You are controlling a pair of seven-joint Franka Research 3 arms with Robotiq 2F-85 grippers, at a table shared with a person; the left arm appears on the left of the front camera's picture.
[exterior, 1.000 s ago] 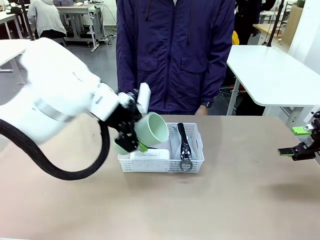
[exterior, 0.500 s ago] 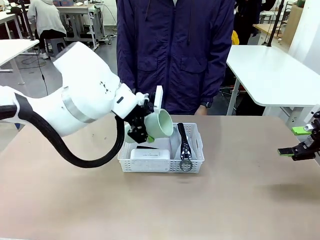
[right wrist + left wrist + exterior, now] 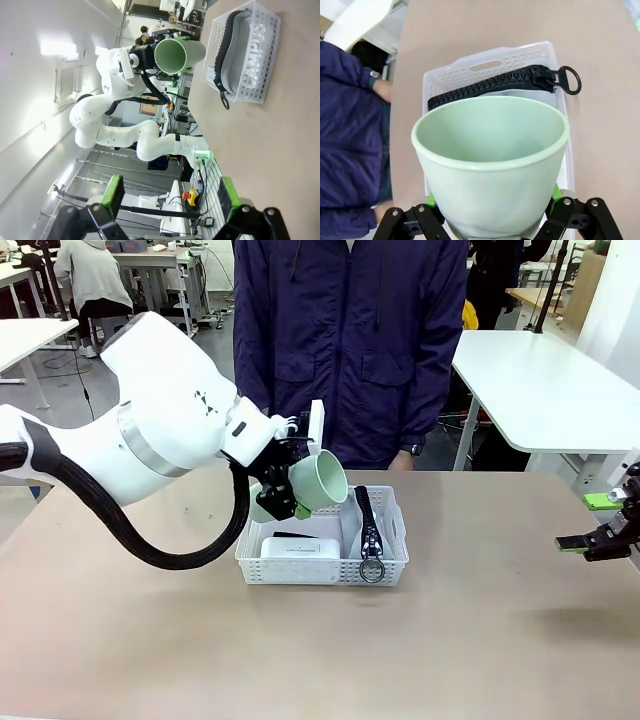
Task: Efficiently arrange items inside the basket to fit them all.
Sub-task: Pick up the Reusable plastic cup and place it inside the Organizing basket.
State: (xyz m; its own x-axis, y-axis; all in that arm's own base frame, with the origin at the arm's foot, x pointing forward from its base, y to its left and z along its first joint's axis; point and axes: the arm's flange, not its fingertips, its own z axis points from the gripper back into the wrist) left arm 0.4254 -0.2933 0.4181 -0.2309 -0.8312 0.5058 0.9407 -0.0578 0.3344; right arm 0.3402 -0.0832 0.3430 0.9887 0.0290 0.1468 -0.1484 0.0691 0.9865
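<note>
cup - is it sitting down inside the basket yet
No, the cup is held tilted in the left tool, above the basket.

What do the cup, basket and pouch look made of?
Pale green cup, held by the left gripper: likely plastic, smooth with a soft sheen and a thick rolled rim. White basket: moulded plastic, matte, perforated grid walls. Grey zip pouch: looks like fabric, with a chunky black zipper band and a dark ring pull, possibly metal.
</note>
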